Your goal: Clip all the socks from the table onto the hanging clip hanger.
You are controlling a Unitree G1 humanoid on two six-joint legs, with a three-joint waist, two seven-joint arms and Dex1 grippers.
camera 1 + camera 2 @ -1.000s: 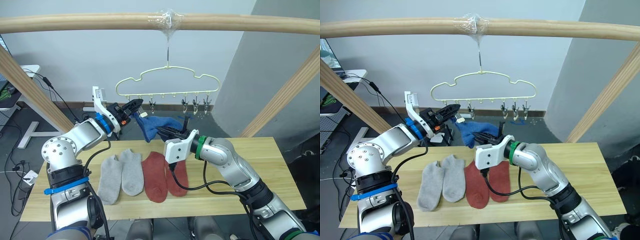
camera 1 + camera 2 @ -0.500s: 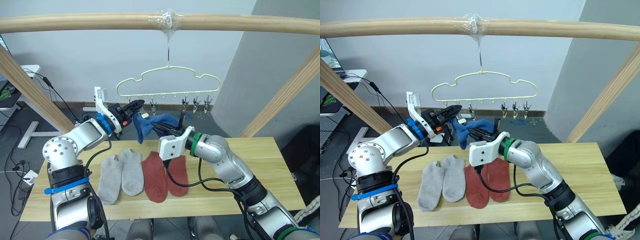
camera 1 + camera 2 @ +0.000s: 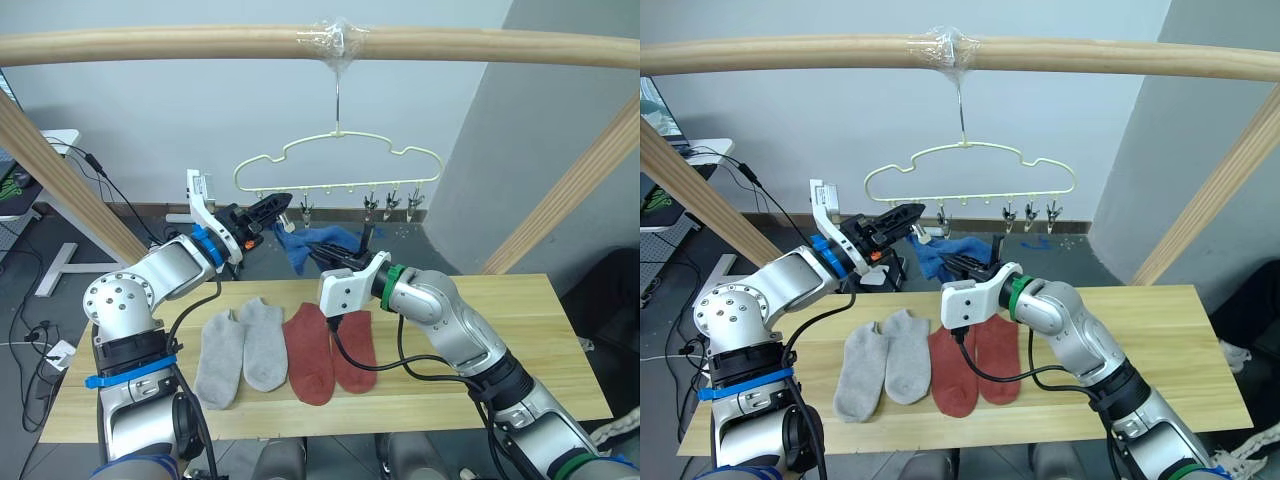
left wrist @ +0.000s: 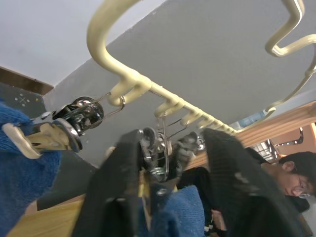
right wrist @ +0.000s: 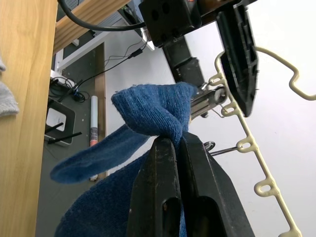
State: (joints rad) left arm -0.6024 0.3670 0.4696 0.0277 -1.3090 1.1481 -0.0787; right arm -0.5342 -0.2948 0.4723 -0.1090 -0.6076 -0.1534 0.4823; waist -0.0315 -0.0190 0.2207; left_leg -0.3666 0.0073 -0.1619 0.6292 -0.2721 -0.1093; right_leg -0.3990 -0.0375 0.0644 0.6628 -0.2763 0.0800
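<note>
Blue fabric ankle sock (image 3: pixel 318 240) clamped in right gripper (image 3: pixel 352 254), raised beneath pale yellow wire clip hanger (image 3: pixel 336 167); left gripper (image 3: pixel 278 204), fingers apart, risen to leftmost clips. Clipping imminent; four socks remain on desk (image 3: pixel 500 330).

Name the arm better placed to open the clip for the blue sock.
Left. The left gripper is open at the clip hanger, a clip between its jaws; the right gripper is shut on the blue sock.

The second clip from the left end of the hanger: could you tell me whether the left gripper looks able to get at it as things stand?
Probably yes. The left gripper has its fingers open on either side of that clip.
</note>
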